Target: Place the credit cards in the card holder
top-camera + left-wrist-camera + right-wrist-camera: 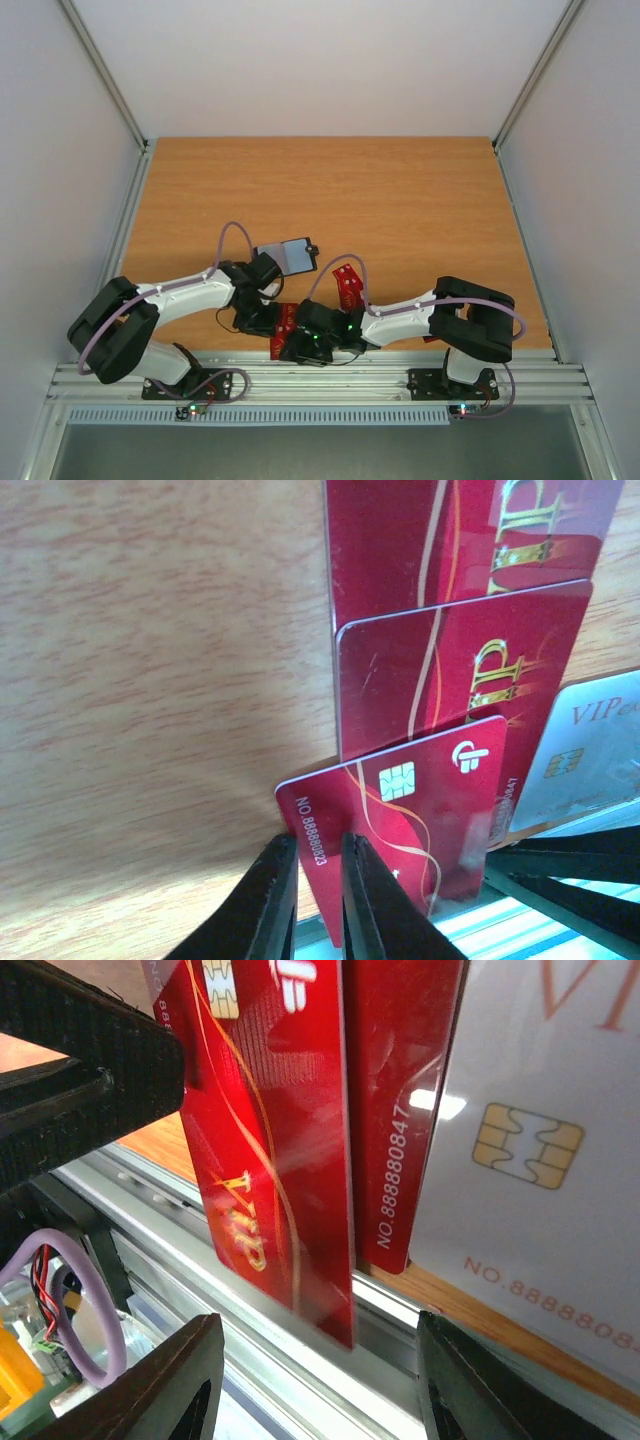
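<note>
The card holder (pixel 293 256) lies open on the wooden table, grey inside up, just beyond my left wrist. Several credit cards lie near the table's front edge: red ones (pixel 460 670) overlapping in a row, and a white one (pixel 590 750). My left gripper (pixel 318 885) is shut on the left edge of the nearest red card (pixel 420 800), which is tilted and juts out over the metal rail. In the right wrist view this red card (pixel 265 1150) hangs above the rail beside the white card (pixel 540 1140). My right gripper (pixel 320 1380) stands open below it, holding nothing.
Ribbed aluminium rails (pixel 330 380) run along the table's front edge under both grippers. Two more red cards (pixel 347 284) lie beside the right forearm. Metal frame posts and white walls bound the table left, right and back.
</note>
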Robot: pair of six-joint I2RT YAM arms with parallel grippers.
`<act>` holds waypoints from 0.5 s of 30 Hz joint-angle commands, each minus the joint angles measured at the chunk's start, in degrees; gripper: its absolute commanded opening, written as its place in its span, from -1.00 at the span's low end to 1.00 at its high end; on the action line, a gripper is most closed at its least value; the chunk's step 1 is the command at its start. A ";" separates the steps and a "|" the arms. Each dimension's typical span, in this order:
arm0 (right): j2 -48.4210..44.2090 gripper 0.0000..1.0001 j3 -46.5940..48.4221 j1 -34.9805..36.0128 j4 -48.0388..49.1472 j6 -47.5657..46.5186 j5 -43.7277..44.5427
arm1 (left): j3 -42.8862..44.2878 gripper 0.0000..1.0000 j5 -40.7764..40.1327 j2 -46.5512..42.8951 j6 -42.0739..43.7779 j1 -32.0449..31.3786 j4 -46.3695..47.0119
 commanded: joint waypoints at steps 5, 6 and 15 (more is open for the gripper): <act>2.03 0.07 -1.08 0.57 4.23 -0.26 2.10 | -1.05 -0.69 -0.12 0.87 -0.34 -0.24 2.23; 2.11 0.08 -1.13 0.57 4.54 -0.36 2.09 | -1.07 -0.69 -0.12 0.94 -0.34 -0.23 2.33; 3.00 0.01 -1.55 0.57 8.60 -0.87 2.12 | -1.11 -0.69 -0.41 2.02 -0.26 -0.29 2.18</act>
